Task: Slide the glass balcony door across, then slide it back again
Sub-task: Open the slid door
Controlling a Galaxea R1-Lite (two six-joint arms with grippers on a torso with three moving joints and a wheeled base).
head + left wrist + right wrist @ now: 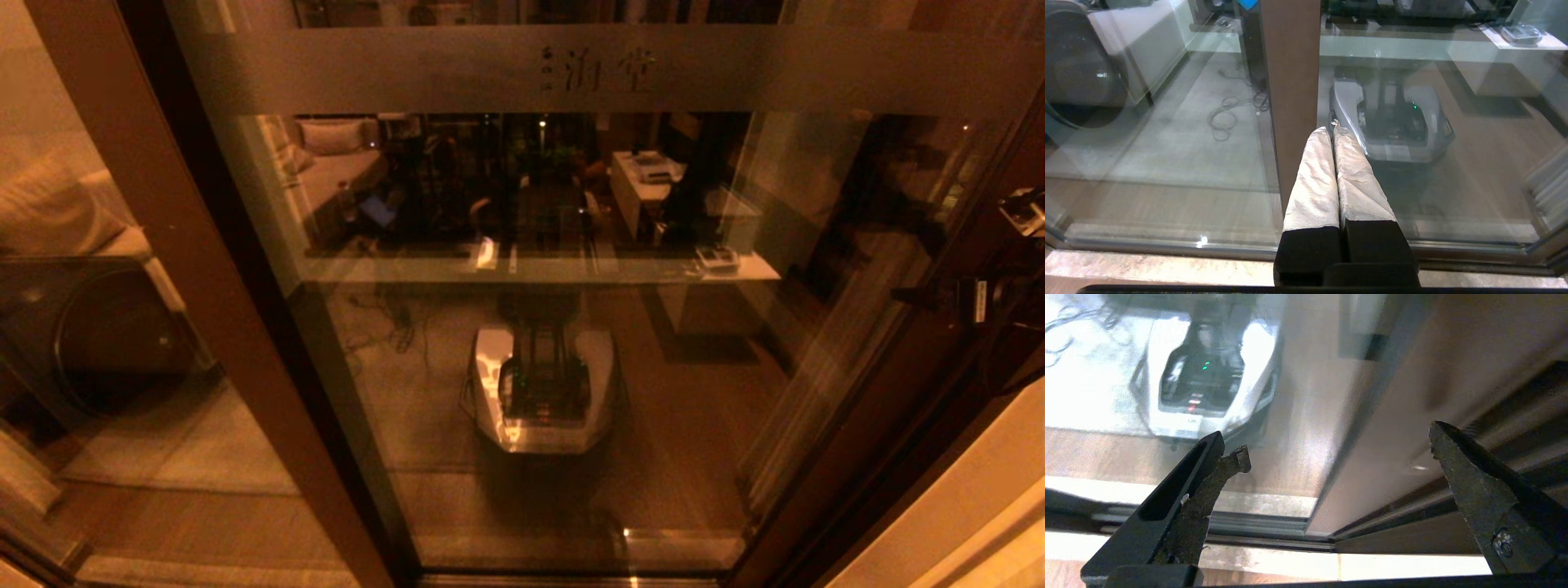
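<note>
**Kid 1:** Glass is right up close to the head cam! It's the glass balcony door [522, 343], w/ a frosted band and Chinese letters near the top.

**Kid 2:** Where are its edges?

**Kid 1:** Brown stile [220, 269] on the left, dark stile [890, 392] on the right. Both slant down to the bottom track [563, 578].

**Kid 2:** And the right gripper [1337, 441]?

**Kid 1:** Far right, by the door's right edge. Its fingers [1204, 477] are spread wide and hold nothing. One sits over the glass, the other over the dark frame side, w/ the pale stile edge [1372, 457] b/w them. Can't tell if they touch it.

**Kid 2:** Left gripper [1333, 130]?

**Kid 1:** Parked low. Its two white-wrapped fingers are pressed together, holding nothing. They point at the brown stile, near it, w/ the sill [1155, 267] below.

**Kid 2:** What's on the left of that stile?

**Kid 1:** Another glass pane [106, 327]. A round dark thing [106, 335] shows through it.
</note>
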